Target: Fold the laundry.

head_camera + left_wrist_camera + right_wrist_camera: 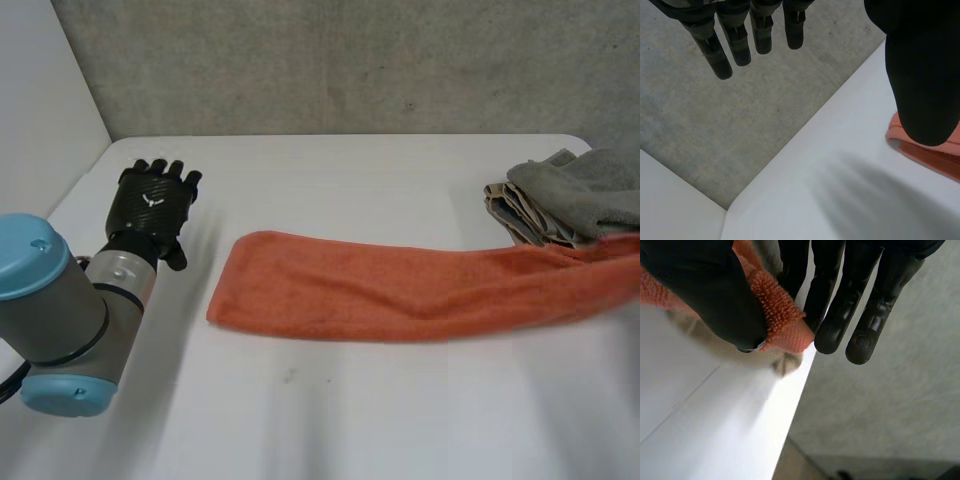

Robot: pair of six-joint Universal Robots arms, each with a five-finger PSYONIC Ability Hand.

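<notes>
An orange towel (400, 290) lies folded lengthwise as a long strip across the middle of the white table (330, 420). Its right end rises off the table toward the right edge. In the right wrist view my right hand (725, 300) pinches an end of the orange towel (785, 325) between thumb and fingers, over the table's edge. My left hand (150, 200) is held above the table's left side with straight fingers (735, 40), a little left of the towel's left end (935, 150), holding nothing.
A pile of grey and beige cloths (570, 200) sits at the far right of the table, just behind the towel's raised end. A concrete wall runs behind the table. The table's right edge (795, 405) drops to the floor below my right hand.
</notes>
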